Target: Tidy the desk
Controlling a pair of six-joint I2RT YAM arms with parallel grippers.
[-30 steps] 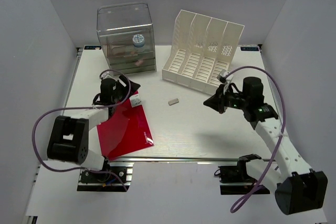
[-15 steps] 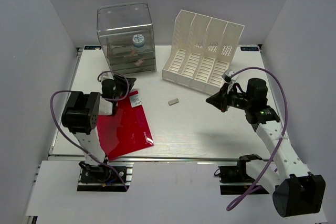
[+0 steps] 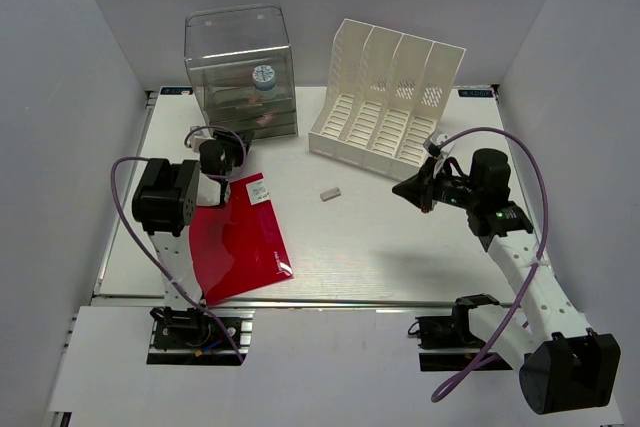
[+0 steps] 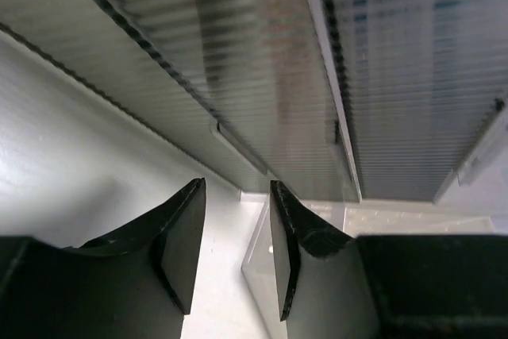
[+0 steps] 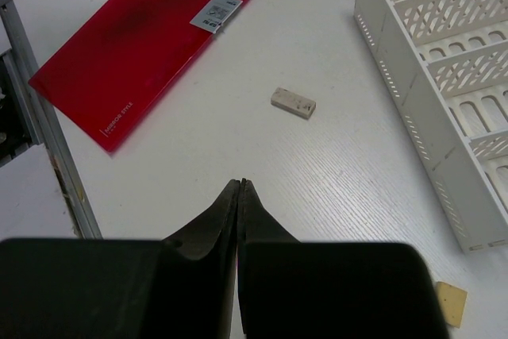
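The white desk (image 3: 400, 247) carries a red folder (image 3: 235, 237) at the front left and a small grey eraser-like block (image 3: 330, 191) near the middle. My left gripper (image 3: 240, 140) is open and empty, low over the desk just in front of the clear plastic drawer box (image 3: 240, 72). In the left wrist view its fingers (image 4: 236, 192) stand apart below the box's ribbed drawer fronts (image 4: 262, 53). My right gripper (image 3: 405, 190) is shut and empty above the desk, right of the block. The right wrist view shows its closed tips (image 5: 240, 182), the block (image 5: 293, 102) and the folder (image 5: 135, 45).
A white slotted file rack (image 3: 385, 97) stands at the back right and also shows in the right wrist view (image 5: 444, 77). A small tan piece (image 5: 450, 303) lies on the desk beside the rack. Silver rails (image 3: 300, 301) edge the desk's front.
My left gripper has moved off the red folder's far corner and back toward the drawer box, the arm folding up. The right gripper has barely moved.
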